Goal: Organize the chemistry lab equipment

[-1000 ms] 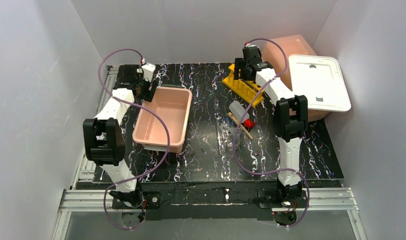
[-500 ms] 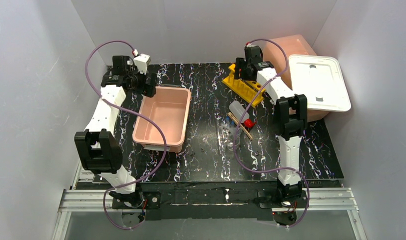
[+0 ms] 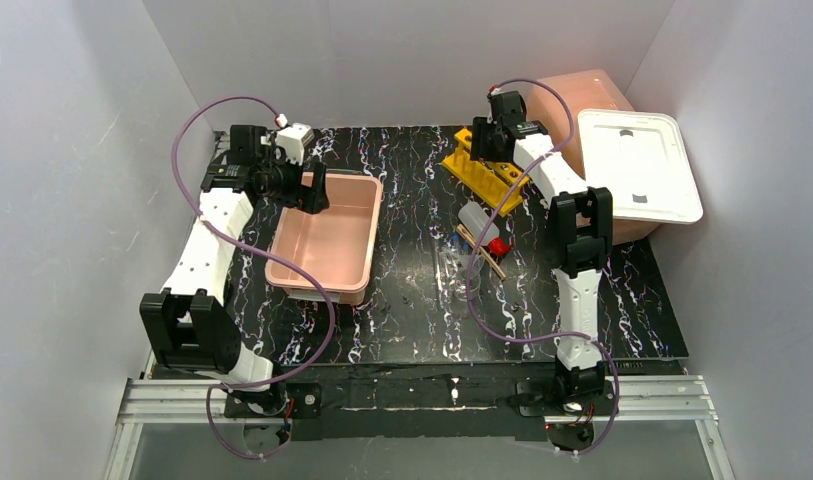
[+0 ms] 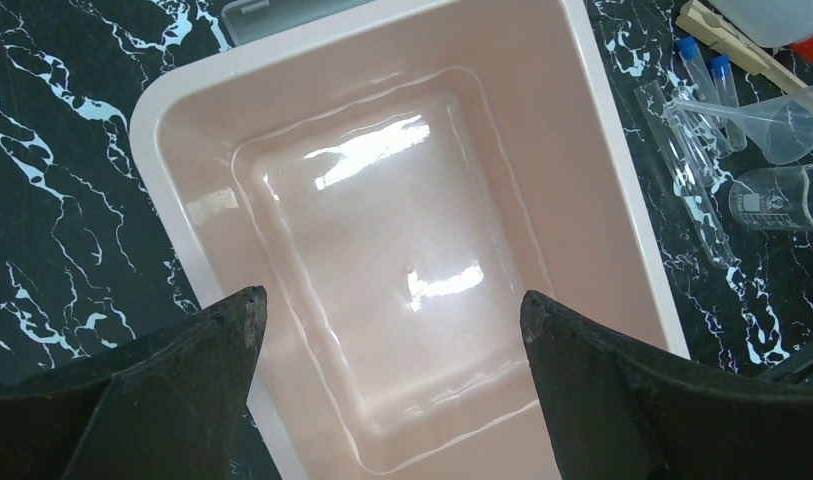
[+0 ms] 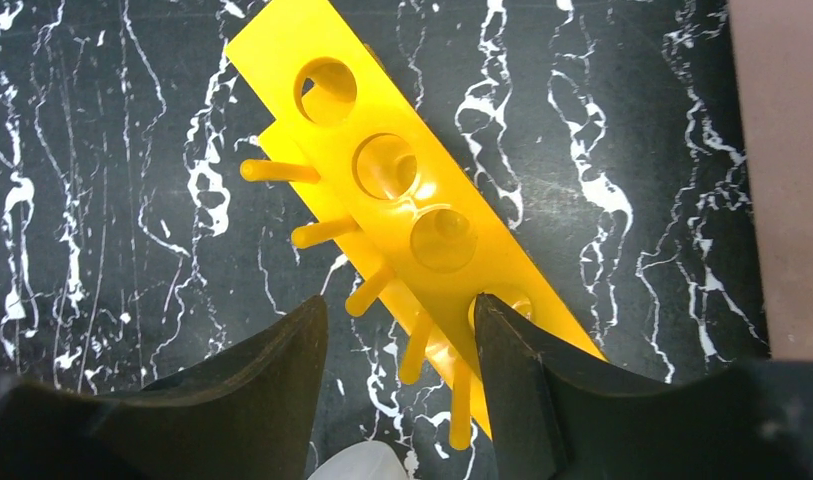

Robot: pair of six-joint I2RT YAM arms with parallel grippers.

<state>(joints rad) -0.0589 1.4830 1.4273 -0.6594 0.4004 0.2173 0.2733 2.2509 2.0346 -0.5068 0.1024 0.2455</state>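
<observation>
Swung wide, empty left claw [image 4: 390,305] over pink tub [image 3: 317,283]. Right claw [image 5: 400,305] open above yellow rack [image 5: 357,125]. Nothing sorted yet.

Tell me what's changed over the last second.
The left end effector swung from the far-left corner of the table rightward to hover, open and empty, over the pink tub. The right end effector still hangs open over the yellow rack; the glassware and bottle haven't moved.

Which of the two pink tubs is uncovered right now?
The pink tub under the left pincer, left of centre; open and empty. The other tub, far right, carries the white lid.
</observation>
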